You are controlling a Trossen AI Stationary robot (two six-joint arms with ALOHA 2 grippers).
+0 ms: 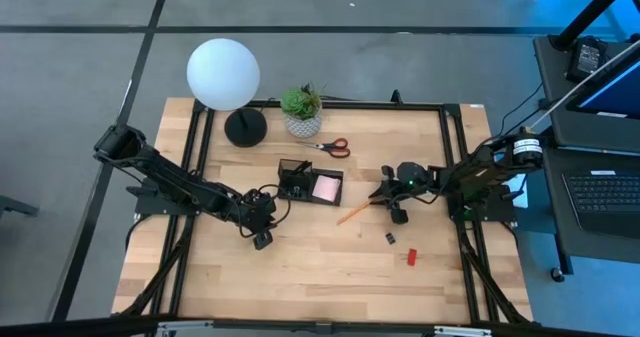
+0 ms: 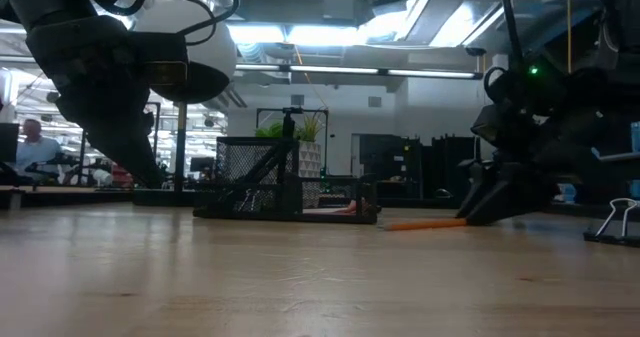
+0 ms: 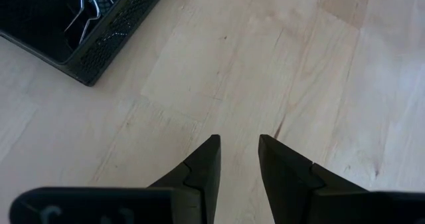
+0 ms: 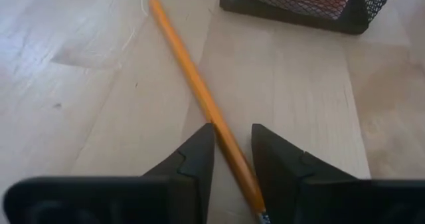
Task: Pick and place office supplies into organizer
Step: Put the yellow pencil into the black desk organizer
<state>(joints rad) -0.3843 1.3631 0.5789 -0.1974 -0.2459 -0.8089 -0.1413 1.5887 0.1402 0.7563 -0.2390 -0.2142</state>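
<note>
The orange pencil (image 1: 358, 211) lies flat on the table to the right of the black mesh organizer (image 1: 310, 185), which holds the pink pad (image 1: 326, 188). My right gripper (image 4: 232, 141) is open and low over the pencil (image 4: 192, 78). Its fingers stand on either side of the shaft near the eraser end. In the low view the pencil (image 2: 425, 224) rests on the wood in front of that gripper (image 2: 492, 209). My left gripper (image 3: 239, 151) is open over bare wood near the organizer's corner (image 3: 86, 44). Wire clip handles (image 3: 83, 11) show inside the organizer. My right gripper straddles the pencil's shaft (image 4: 222, 134) near its eraser end, coming from above with the fingers across it. The pencil lies flat on the table. I cannot tell whether either finger (image 4: 199, 154) touches it.
Red-handled scissors (image 1: 335, 146) lie beyond the organizer. A potted plant (image 1: 302, 112) and a lamp base (image 1: 245, 127) with a white globe (image 1: 223, 74) stand at the far edge. A black clip (image 1: 391, 238) and a red block (image 1: 411, 257) lie nearer, on the right.
</note>
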